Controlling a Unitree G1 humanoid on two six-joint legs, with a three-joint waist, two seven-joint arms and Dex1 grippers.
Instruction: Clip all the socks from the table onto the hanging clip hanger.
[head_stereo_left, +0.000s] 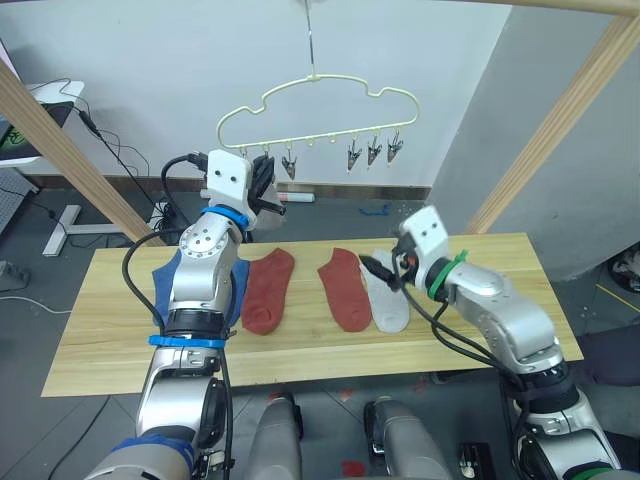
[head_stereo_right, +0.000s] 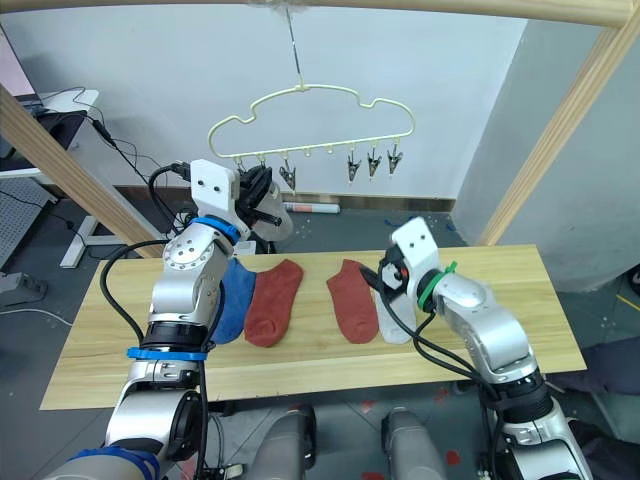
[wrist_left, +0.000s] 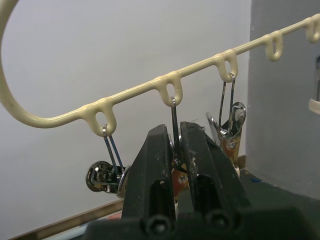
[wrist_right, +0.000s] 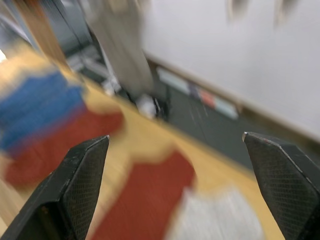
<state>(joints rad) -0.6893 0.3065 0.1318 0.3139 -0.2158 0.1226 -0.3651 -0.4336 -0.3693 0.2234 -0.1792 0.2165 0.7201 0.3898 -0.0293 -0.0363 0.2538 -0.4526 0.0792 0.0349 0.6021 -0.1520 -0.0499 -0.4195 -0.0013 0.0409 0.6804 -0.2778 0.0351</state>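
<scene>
1. The table (head_stereo_left: 480, 330) of light wood planks runs across the scene in front of the robot, with the socks laid in a row on its middle part.
2. A wooden pole frame (head_stereo_left: 560, 125) stands over the table, its slanted poles rising at both sides and a bar crossing the top.
3. The clip hanger (head_stereo_left: 318, 100), pale cream with a wavy top, hangs by its metal hook from that bar, above the far edge of the table. Small metal clips (head_stereo_left: 372, 152) dangle in a row along its lower wire.
4. The left claw (wrist_left: 173, 150) is raised to the hanger's left end. Its two black fingers are closed around the second clip (wrist_left: 174, 125) from that end.
5. The right claw (wrist_right: 175, 185) is low over the table, just beside the grey sock, with its fingers spread wide and nothing between them.
6. Socks on the table, from left to right: two blue socks (head_stereo_right: 232, 295) partly hidden behind the left arm, a rust-red sock (head_stereo_left: 268, 290), a second rust-red sock (head_stereo_left: 345, 290), and a light grey sock (head_stereo_left: 388, 305) touching the second red one.
</scene>
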